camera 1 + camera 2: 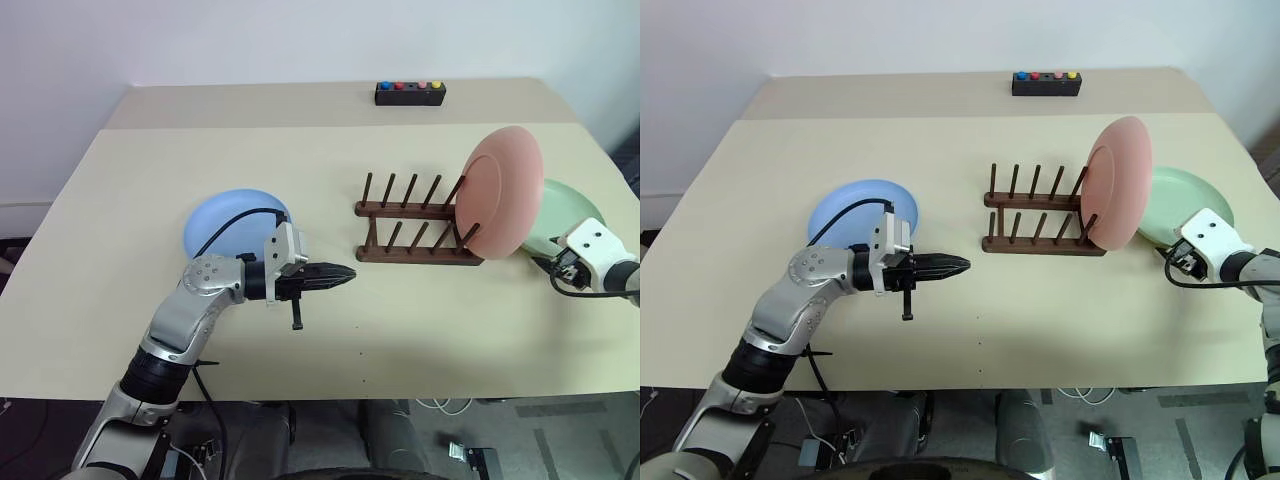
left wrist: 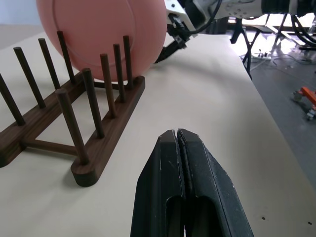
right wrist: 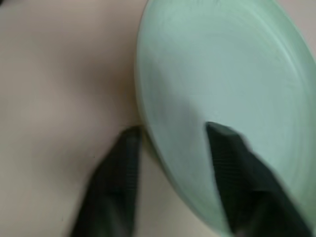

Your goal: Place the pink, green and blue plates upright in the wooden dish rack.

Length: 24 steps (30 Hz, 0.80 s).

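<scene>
Two grippers: one idle, one at work, each placed for its own reason.
Right gripper (image 3: 170, 163): its fingers straddle the near rim of the green plate (image 3: 217, 84), one under the edge and one on the upper face; the gap looks partly drawn in, but whether they already pinch the rim I cannot tell. Straddling the rim is the way to lift a flat plate onto its edge.
Left gripper (image 1: 335, 275): clenched tight on nothing, hovering over the counter (image 1: 420, 320) and pointing toward the wooden dish rack (image 1: 415, 232); probably parked clear of the other arm's path.
Pink plate (image 1: 498, 192): already standing on edge in the rack's end slot nearest the green plate, leaning between pegs.
Blue plate (image 1: 228, 222): flat on the counter behind the left arm, not yet racked.
Free slots: the remaining peg pairs stand open for two more plates.
Hidden: the pink plate covers part of the green one; the left arm covers the blue plate's near edge; the right fingertips are blurred up close.
</scene>
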### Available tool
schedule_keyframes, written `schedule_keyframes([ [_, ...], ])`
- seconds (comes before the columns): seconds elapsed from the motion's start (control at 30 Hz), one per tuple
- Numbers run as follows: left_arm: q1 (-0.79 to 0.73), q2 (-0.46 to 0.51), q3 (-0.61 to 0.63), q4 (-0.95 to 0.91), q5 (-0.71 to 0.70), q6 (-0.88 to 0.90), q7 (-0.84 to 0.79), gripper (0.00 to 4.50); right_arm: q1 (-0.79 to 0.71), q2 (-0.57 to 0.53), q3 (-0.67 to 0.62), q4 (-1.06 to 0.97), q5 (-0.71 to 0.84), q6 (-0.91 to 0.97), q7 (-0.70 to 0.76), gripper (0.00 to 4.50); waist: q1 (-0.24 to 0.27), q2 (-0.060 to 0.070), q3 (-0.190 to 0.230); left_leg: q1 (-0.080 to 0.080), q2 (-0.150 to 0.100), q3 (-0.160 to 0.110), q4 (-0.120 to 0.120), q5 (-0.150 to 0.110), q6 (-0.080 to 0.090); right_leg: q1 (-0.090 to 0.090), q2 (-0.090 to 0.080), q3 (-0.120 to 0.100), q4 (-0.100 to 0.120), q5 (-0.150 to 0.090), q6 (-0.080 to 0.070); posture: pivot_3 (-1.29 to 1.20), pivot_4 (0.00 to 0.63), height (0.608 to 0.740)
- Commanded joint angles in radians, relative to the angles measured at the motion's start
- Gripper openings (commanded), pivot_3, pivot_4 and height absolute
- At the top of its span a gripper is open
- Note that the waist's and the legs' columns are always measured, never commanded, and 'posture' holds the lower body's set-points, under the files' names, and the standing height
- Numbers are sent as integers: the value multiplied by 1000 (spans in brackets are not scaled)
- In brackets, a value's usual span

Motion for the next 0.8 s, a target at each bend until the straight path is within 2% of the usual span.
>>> schedule_keyframes([
  [0.03, 7, 7, 11, -43, -15, -6, 2, 0, -19, -4, 0, 30, -20, -43, -19, 37, 0, 0, 0, 0, 0, 0, 0, 0, 0, 0, 0, 0, 0, 0, 0, 0, 150, 740],
  [0.17, 13, 8, 12, -47, -14, -6, 6, 0, 4, -15, -11, 18, -25, -62, -38, 37, 0, 0, 0, 0, 0, 0, 0, 0, 0, 0, 0, 0, 0, 0, 0, 0, 150, 740],
  [0.3, 20, 10, 14, -45, -13, -11, 6, 0, 86, -52, -70, -68, -33, -71, -123, 37, 3, 0, 0, 0, 0, -1, 0, 0, 0, 0, 0, 0, 0, 0, 0, 0, 150, 740],
  [0.5, 16, 7, 10, -28, -11, -20, 0, 0, 176, -92, -259, -327, -19, -59, -265, 37, -5, 3, 0, 0, 0, 0, 0, 0, 0, 0, 0, 1, 0, 0, 0, 0, 150, 740],
  [0.63, -3, -3, 3, 1, -6, -31, -11, 0, 163, -110, -339, -497, -6, -23, -285, 37, -14, 3, 0, 1, 0, 0, -1, 0, 0, 0, 0, 1, 1, 0, 0, 0, 150, 740],
  [0.8, -29, -7, 13, 44, 2, -54, -19, 0, 61, -122, -346, -682, 51, 19, -244, 37, -20, 3, 0, 1, 0, 0, 0, 0, 0, 0, 0, 1, 0, 0, 0, 0, 150, 740],
])
